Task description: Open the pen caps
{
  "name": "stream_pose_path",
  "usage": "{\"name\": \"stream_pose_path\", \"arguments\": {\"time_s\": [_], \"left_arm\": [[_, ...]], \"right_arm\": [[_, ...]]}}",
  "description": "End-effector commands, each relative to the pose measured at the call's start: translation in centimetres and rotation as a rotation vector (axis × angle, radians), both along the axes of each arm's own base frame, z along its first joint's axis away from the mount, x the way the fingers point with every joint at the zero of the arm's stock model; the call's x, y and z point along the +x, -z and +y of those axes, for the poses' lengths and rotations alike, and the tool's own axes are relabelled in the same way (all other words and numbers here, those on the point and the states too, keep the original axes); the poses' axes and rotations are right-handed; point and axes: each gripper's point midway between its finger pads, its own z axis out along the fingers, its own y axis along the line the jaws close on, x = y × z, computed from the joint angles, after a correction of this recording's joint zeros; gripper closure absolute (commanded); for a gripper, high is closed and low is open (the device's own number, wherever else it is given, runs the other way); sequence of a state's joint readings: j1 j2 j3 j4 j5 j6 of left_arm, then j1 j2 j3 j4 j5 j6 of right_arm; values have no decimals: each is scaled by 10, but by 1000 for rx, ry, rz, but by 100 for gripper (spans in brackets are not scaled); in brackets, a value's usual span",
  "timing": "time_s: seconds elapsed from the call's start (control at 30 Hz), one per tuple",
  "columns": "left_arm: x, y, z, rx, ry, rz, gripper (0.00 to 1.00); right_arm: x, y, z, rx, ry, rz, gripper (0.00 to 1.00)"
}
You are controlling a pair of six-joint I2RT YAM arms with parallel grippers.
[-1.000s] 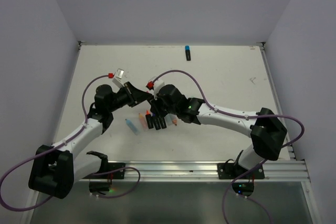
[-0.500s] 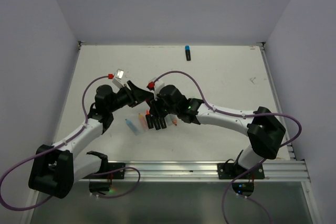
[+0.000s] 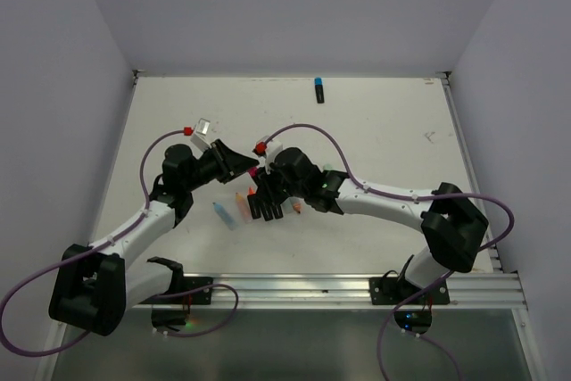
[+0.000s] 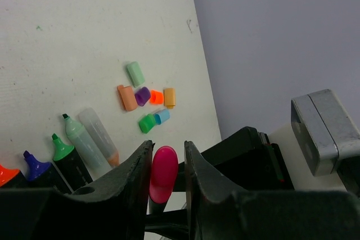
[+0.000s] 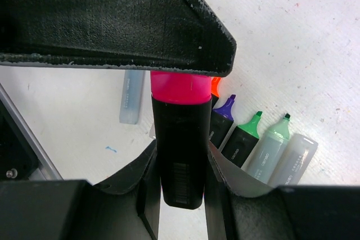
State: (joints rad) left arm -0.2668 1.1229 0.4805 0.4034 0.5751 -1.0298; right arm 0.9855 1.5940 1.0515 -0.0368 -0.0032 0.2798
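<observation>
From above, the left end effector point(image 3: 243, 165) and right end effector point(image 3: 266, 183) meet mid-frame over the white bench point(image 3: 375, 131). Left wrist view: the blocky pink plastic pen cap point(image 4: 163, 173) sits between the left tool's fingers point(image 4: 129, 195) at lower centre; a firm pinch cannot be confirmed. Right wrist view: the right tool clamps the stubby black highlighter body point(image 5: 179, 155). A straight pull along the pen's axis should part them cleanly.

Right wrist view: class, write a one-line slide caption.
Right hand grips black plastic highlighter body; left hand closes around its pink plastic cap.
</observation>
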Motion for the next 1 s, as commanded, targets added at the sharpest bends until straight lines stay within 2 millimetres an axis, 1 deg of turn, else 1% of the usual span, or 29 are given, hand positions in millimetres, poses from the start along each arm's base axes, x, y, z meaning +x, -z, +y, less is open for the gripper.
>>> {"name": "stream_pose_path", "arguments": {"time_s": [0.0, 0.13, 0.43, 0.5, 0.63, 0.67, 0.73, 0.77, 0.83, 0.9, 0.93, 0.97], "left_arm": [[2, -20, -5, -26, 28, -58, 69], [0, -20, -6, -24, 38, -62, 69], [1, -14, -6, -13, 38, -55, 70], [2, -13, -6, -13, 38, -54, 74], [2, -11, -7, -13, 44, -49, 78], [2, -11, -6, -12, 43, -50, 81], [2, -10, -6, -10, 43, -48, 98], [2, -10, -7, -9, 45, -48, 100], [2, -11, -6, -7, 44, -52, 100], [5, -10, -4, 1, 19, -39, 100], [8, -10, -2, 8, -2, -32, 100], [15, -10, 4, 21, -54, -32, 100]], "right_arm": [[9, -27, 3, 66, 17, -38, 100], [13, -33, 3, 82, 29, -39, 100], [13, -37, 8, 101, 24, -30, 100], [13, -37, 9, 101, 25, -29, 100], [16, -43, 11, 113, 28, -37, 100], [15, -43, 12, 113, 26, -34, 100], [16, -43, 12, 110, 28, -35, 100], [17, -42, 12, 109, 29, -35, 100], [17, -41, 13, 109, 31, -32, 100], [15, -36, 14, 101, 25, -21, 100], [15, -34, 13, 97, 25, -16, 100], [14, -30, 12, 94, 26, -8, 100]]}}
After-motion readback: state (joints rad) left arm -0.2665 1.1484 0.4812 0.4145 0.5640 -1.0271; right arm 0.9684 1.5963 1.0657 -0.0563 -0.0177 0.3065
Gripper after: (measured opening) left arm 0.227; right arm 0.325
